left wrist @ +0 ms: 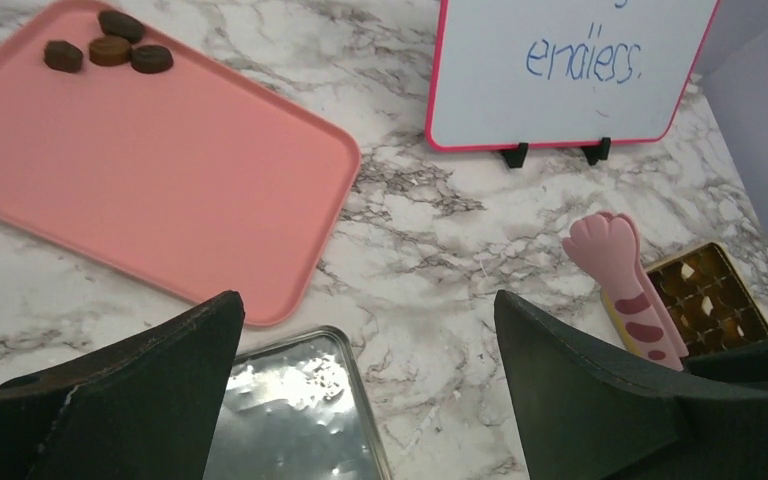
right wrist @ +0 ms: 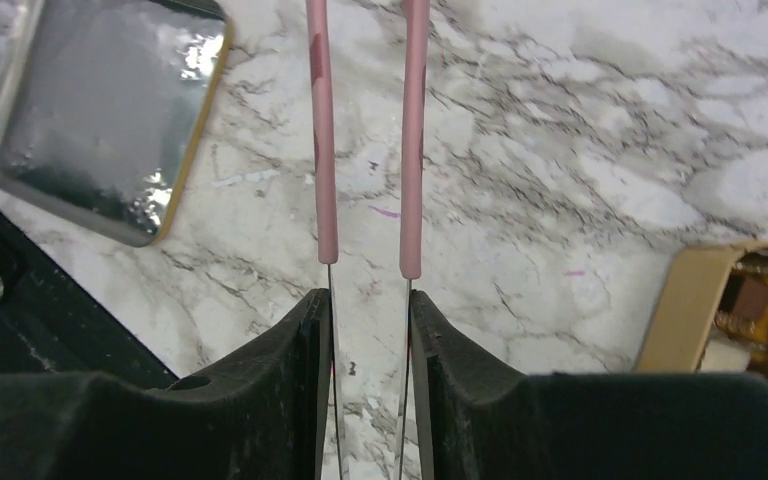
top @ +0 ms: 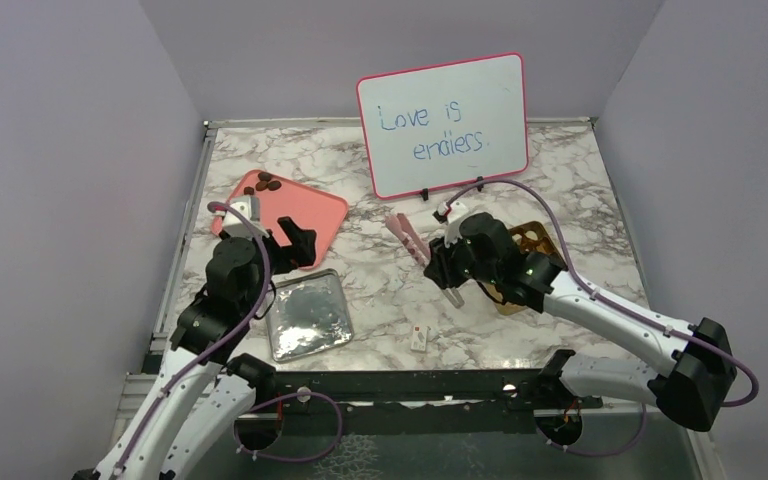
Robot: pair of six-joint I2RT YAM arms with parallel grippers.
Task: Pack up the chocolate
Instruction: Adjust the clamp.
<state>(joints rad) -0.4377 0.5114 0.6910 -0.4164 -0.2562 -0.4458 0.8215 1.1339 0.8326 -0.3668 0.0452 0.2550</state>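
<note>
Several pieces of chocolate, dark brown and one tan, lie at the far corner of a pink tray. More pieces sit in the gold box on the right. My left gripper stands open and empty, over the marble between the tray's near edge and a silver lid. The right gripper is shut on pink cat-paw tongs, whose arms are apart and point toward the tray. The tongs' tips are out of the right wrist view.
A pink-framed whiteboard stands on black feet at the back. A small white tag lies near the front edge. The gold box's corner lies just right of the right gripper. Purple walls close in both sides.
</note>
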